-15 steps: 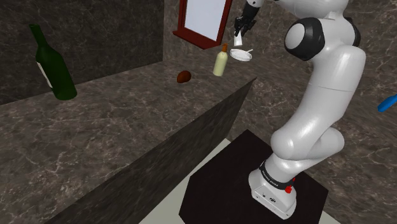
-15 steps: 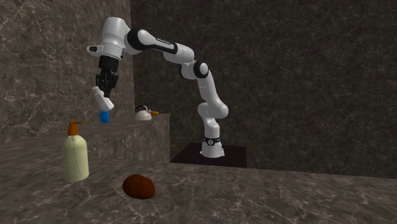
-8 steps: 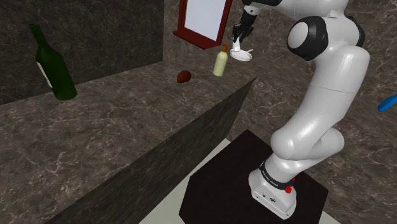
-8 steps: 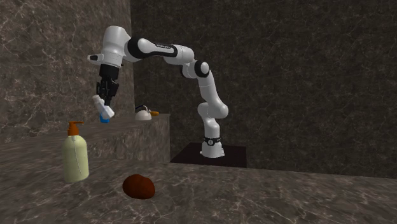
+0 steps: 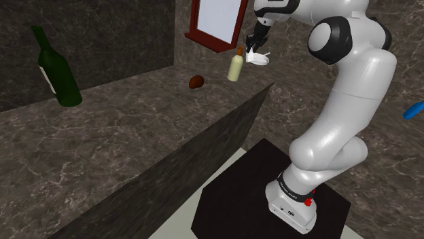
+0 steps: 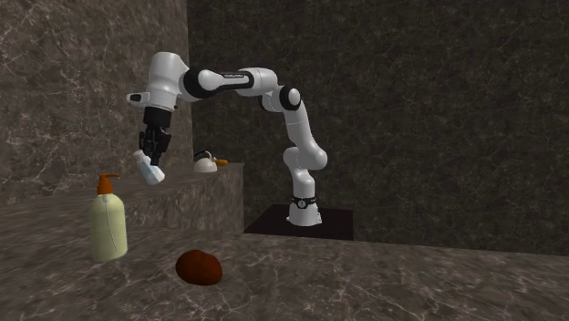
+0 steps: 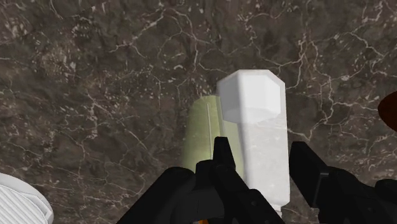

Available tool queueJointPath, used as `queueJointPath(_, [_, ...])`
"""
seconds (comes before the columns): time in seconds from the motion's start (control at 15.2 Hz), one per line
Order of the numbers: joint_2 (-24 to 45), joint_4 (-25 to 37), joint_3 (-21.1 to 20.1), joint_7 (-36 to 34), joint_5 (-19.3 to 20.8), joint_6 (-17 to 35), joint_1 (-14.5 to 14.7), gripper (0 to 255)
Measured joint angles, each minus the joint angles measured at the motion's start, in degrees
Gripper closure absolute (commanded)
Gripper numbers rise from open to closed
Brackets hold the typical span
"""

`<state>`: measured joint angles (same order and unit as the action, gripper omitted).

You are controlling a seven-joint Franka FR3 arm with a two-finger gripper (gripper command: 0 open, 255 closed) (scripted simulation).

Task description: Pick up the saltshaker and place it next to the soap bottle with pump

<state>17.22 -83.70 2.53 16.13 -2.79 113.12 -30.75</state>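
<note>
**Saltshaker in transit.** The white saltshaker with an octagonal cap (image 7: pixel 253 121) is clamped between the fingers of the black two-finger gripper (image 7: pixel 264 162). It hangs tilted in the air above the dark marbled counter (image 6: pixel 365 283), near the pale yellow soap bottle with an orange pump (image 6: pixel 108 223). The white arm (image 6: pixel 274 91) stretches out roughly level from its raised elbow, and the hand points downward.

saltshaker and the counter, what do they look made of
Saltshaker: see-through body with the veins behind showing through it, so maybe glass or clear plastic; its faceted end is plain opaque white. Counter: dark stone with pale veins, marble-like, matt.
</note>
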Motion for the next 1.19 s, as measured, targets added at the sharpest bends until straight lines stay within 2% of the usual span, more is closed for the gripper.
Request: queueJointPath(1.19, [1.64,-11.55,-0.14,0.56,-0.38,13.18,0.06,255])
